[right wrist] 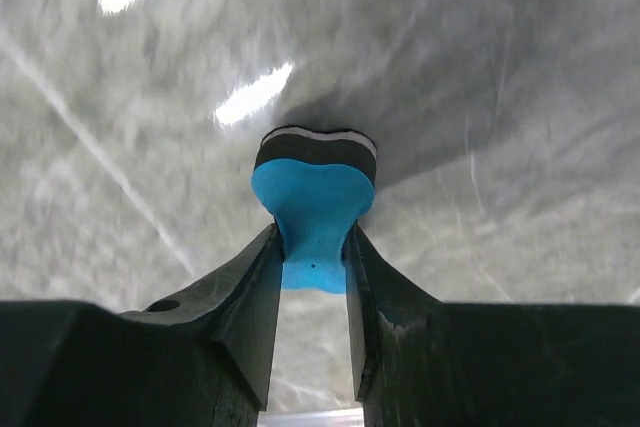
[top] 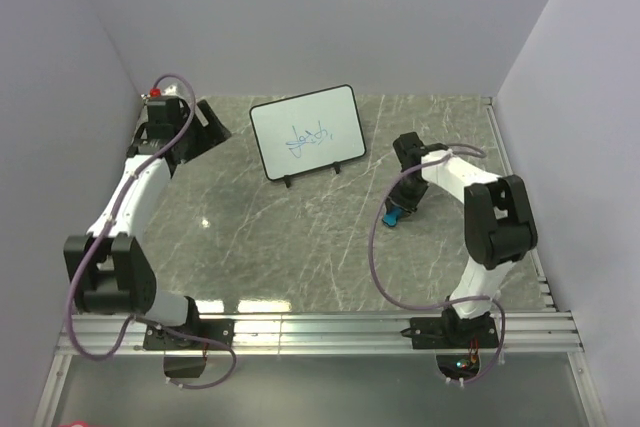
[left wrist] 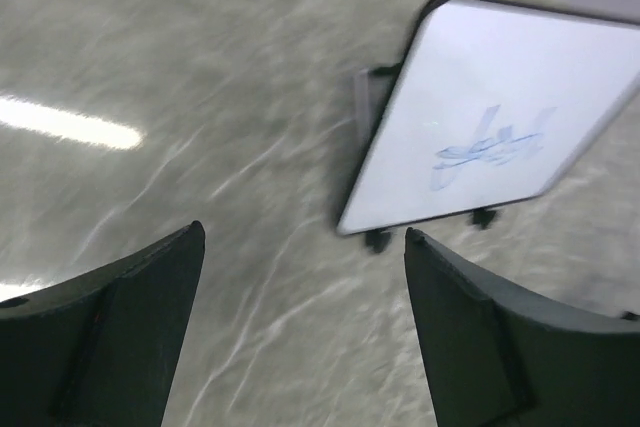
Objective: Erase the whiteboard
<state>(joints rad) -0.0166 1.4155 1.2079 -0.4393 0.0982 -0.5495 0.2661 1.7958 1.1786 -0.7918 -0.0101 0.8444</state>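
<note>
Two pincers are in view, and you can read no brand or label anywhere. The only writing is a loose blue scrawl on the whiteboard (top: 305, 132), with a small comma-like tick to its right; it does not resolve into letters.

The whiteboard stands in the upper middle of the overhead view, on the tabletop (top: 300, 257) toward the back wall. It is a smooth white rectangle with rounded corners and a thin black frame, leaning back on two little black feet. In your left wrist view it fills the upper right, slightly blurred.

Your left pincer (top: 205, 127) sits at the upper left of the overhead view, beside the whiteboard and apart from it. Its dark matte fingers stand wide apart with nothing between them.

Your right pincer (right wrist: 312, 247) is right of centre in the overhead view, low over the tabletop and well apart from the whiteboard. It is clamped on the eraser (right wrist: 312, 212), a bright blue foam-like block waisted like a bone. The fingers pinch its narrow middle. A thin white layer and a black layer cap its far end.

The tabletop is glossy grey with pale marble-like veins, and it reflects bright streaks of light. A ribbed metal rail runs along the bottom edge of the overhead view.
</note>
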